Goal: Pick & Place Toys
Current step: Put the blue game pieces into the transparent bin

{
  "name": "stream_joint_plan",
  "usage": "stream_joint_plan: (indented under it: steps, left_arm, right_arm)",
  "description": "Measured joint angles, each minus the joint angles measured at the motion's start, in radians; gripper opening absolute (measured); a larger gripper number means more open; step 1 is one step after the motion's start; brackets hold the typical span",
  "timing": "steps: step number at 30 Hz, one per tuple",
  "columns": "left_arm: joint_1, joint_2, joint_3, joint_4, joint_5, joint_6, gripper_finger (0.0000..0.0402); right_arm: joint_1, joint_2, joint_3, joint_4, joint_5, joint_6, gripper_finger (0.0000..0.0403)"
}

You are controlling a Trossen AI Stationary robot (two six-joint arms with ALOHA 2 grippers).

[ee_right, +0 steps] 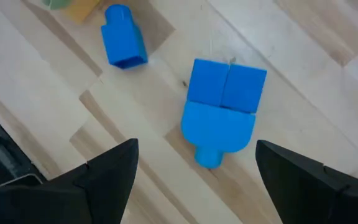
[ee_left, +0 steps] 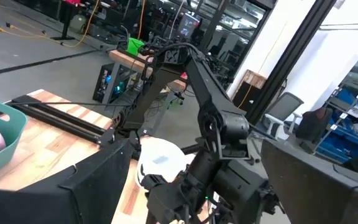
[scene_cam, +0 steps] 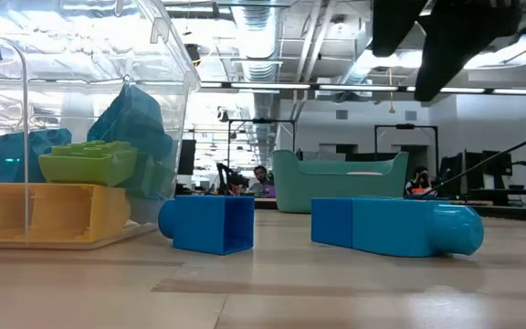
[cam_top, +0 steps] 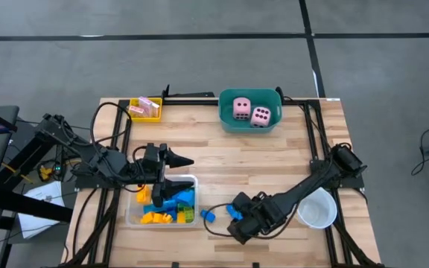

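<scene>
Wooden tabletop [cam_top: 274, 160] carries a clear tray [cam_top: 131, 216] of mixed blocks. Right hand [ee_right: 194, 180] hangs spread above a large blue block [ee_right: 222, 109], with a smaller blue block [ee_right: 123, 43] nearby. Left hand [cam_top: 171, 170] hovers spread over the tray. Two pink dice [cam_top: 250, 112] sit in the teal tub [cam_top: 228, 119].

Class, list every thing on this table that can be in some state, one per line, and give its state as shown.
left gripper: open, above the clear tray
right gripper: open, above the larger blue block
clear tray: holding blocks
larger blue block: lying loose on the table
small blue block: loose beside the tray
teal tub: holding two pink dice
white cup: upright, looks empty
</scene>
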Motion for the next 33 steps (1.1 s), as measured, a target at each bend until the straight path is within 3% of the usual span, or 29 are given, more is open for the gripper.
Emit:
stream_joint_plan:
  steps: [5, 9, 14, 17, 22, 33]
  left_arm:
    - [0.0, 0.01, 0.0, -0.001, 0.0, -0.02, 0.0355]
    - [0.0, 0.023, 0.0, 0.009, 0.0, -0.043, 0.0355]
    - [0.0, 0.042, 0.0, 0.042, 0.0, -0.053, 0.0355]
    - [0.0, 0.048, 0.0, 0.051, 0.0, -0.063, 0.0355]
    - [0.0, 0.049, 0.0, 0.057, 0.004, -0.064, 0.0355]
    - [0.0, 0.049, 0.0, 0.056, 0.008, -0.064, 0.0355]
  right_arm:
    - [0.003, 0.002, 0.0, 0.041, 0.009, 0.024, 0.0314]
    - [-0.011, 0.002, 0.0, 0.079, 0.008, -0.047, 0.0314]
    - [-0.007, 0.002, 0.0, 0.034, 0.032, -0.028, 0.0316]
    - [0.0, 0.002, 0.0, 0.011, 0.038, 0.021, 0.0332]
    - [-0.004, 0.002, 0.0, -0.01, 0.033, 0.061, 0.039]
    - [0.004, 0.003, -0.039, 0.012, -0.005, 0.089, 0.0399]
